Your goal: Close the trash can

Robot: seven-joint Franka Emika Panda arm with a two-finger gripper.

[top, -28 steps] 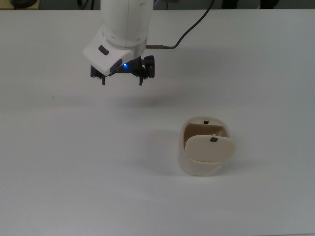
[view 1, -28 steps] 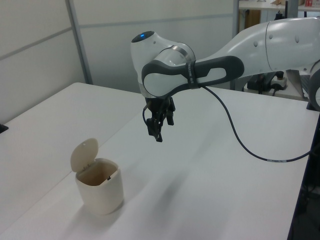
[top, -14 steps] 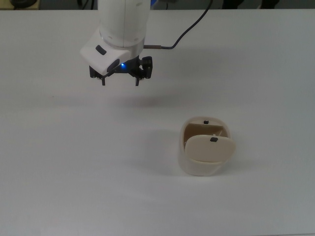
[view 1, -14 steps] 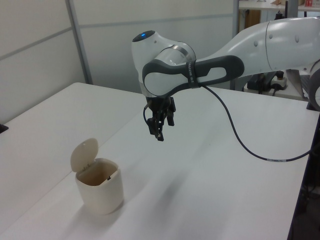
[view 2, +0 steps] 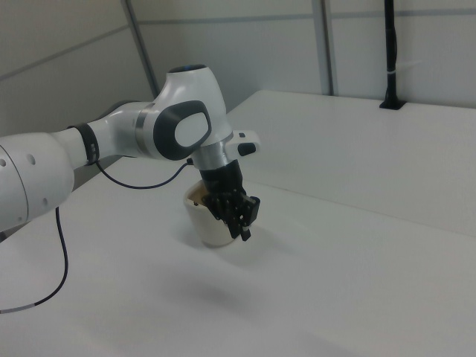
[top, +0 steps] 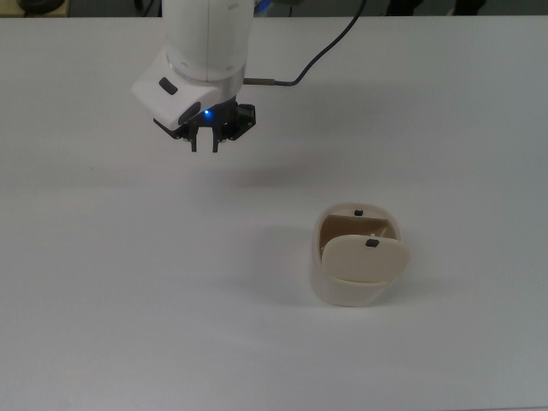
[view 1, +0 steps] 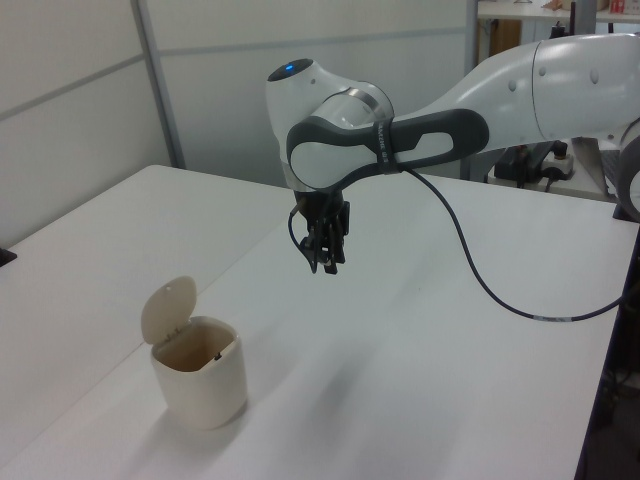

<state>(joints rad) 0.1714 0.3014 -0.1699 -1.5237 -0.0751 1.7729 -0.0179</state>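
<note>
The trash can (top: 355, 257) stands open at five o'clock in the top view, its lid (top: 366, 258) upright. The gripper (top: 204, 147), fingers nearly together and empty, hangs at eleven o'clock; in the right view it hides part of the can.

In the right view, the black two-finger hand (view 2: 239, 220) and white arm hid much of the small cream plastic trash can (view 2: 209, 225).
</note>
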